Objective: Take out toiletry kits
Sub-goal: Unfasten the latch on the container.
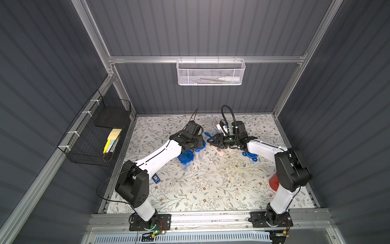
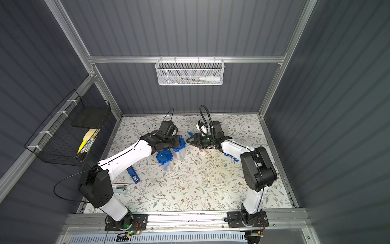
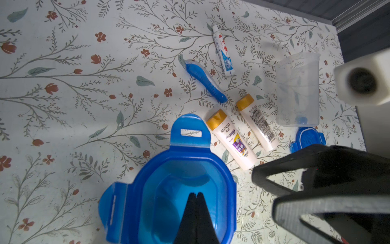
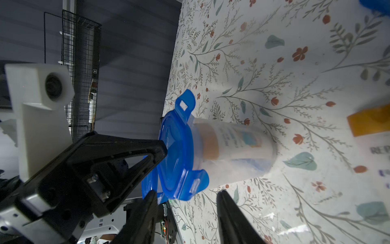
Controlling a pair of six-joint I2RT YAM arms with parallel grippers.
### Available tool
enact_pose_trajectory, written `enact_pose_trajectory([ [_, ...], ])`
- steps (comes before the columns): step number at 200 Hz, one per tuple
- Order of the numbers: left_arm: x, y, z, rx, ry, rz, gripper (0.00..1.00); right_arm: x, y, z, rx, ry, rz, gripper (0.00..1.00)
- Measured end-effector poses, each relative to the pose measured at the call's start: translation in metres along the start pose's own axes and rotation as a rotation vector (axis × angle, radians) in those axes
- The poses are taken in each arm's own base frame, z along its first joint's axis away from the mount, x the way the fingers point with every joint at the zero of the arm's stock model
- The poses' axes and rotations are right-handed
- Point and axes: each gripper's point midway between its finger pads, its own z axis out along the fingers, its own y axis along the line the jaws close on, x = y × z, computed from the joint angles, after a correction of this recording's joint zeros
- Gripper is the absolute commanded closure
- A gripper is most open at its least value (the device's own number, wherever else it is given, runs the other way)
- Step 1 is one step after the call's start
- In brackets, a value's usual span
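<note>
Toiletry kit pieces lie loose on the floral table: two cream bottles, blue toothbrush, toothpaste tube; left gripper is pinched closed above a blue jar lid, right gripper stands parted and empty

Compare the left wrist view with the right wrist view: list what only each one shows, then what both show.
Only the left wrist view: the toothpaste tube and the empty clear jar. Only the right wrist view: the lidded jar seen side-on with toiletries inside, and the black wire basket. Both: that jar's blue lid, a tan-capped cream bottle (only its cap end in the right wrist view), the floral table, the shut left gripper and the open right gripper.
</note>
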Motion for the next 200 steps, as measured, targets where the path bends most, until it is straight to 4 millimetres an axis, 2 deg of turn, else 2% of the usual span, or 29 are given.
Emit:
enact_pose_trajectory([
  [37,-0.001,-0.003,0.003,0.023,-0.014,-0.010,1.00,0.011,-0.013,0.016,-0.036,0.036,0.065,0.50],
  [86,-0.001,-0.007,0.006,0.053,-0.026,-0.026,1.00,0.007,-0.001,0.020,-0.098,0.035,0.065,0.47],
  [121,0.000,-0.009,0.007,0.076,-0.037,-0.041,1.00,0.005,0.008,0.022,-0.133,0.031,0.059,0.40],
  [200,0.001,-0.010,0.006,0.097,-0.047,-0.057,1.00,0.008,0.007,0.027,-0.159,0.027,0.082,0.37],
])
